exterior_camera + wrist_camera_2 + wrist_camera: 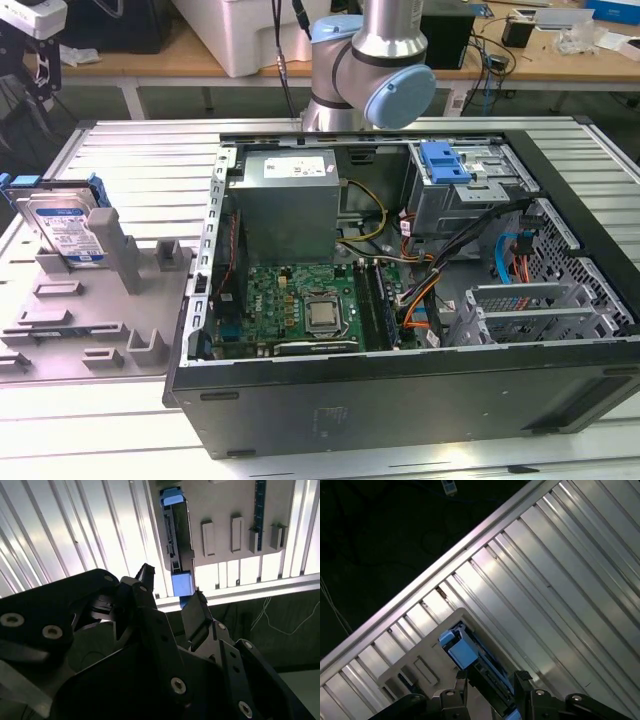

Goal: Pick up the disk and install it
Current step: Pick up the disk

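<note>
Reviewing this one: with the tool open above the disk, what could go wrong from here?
1. The disk stands on edge in the grey holder, below the open tool; a misaligned descent might knock it over.
2. Loose cables lie beside the drive bay and could snag the disk.

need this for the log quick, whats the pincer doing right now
Pincer: open, holding nothing; the silver rectangular hard drive in its blue plastic rail stands in the grey plastic stand.
</note>
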